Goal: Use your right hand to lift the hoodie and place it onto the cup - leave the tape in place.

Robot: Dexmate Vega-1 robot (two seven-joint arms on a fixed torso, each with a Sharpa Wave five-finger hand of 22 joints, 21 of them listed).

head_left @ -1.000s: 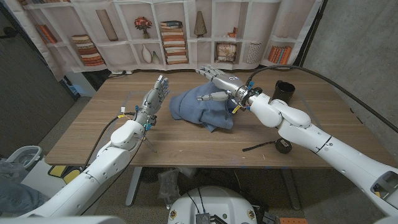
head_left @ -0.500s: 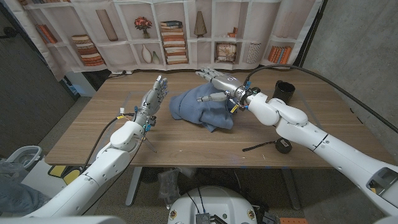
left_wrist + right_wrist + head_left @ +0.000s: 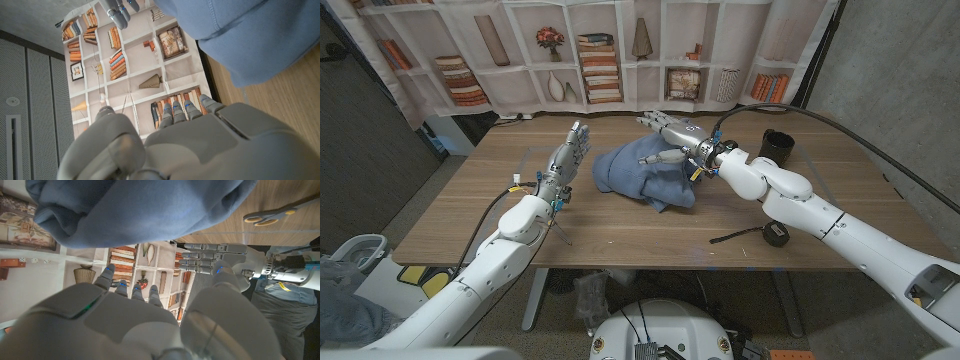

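Note:
The blue hoodie [image 3: 645,172] lies crumpled in the middle of the wooden table [image 3: 620,225]; it also shows as the hoodie [image 3: 250,35] and the hoodie [image 3: 140,210] in the wrist views. My right hand [image 3: 670,135] hovers over the hoodie's far right part with its fingers spread and its thumb down by the cloth, holding nothing. The black cup [image 3: 777,147] stands to the right of that hand. The black tape roll [image 3: 775,233] lies near the table's front right edge. My left hand [image 3: 568,158] stands upright with fingers apart, left of the hoodie.
Scissors [image 3: 272,215] lie on the table by my left hand [image 3: 215,262]. A bookshelf-print backdrop [image 3: 620,50] hangs behind the table. Bare wood runs along the front and the left side.
My right forearm has drifted slightly to the left; the hand stays over the hoodie. The hoodie, cup, tape and left hand have not moved.

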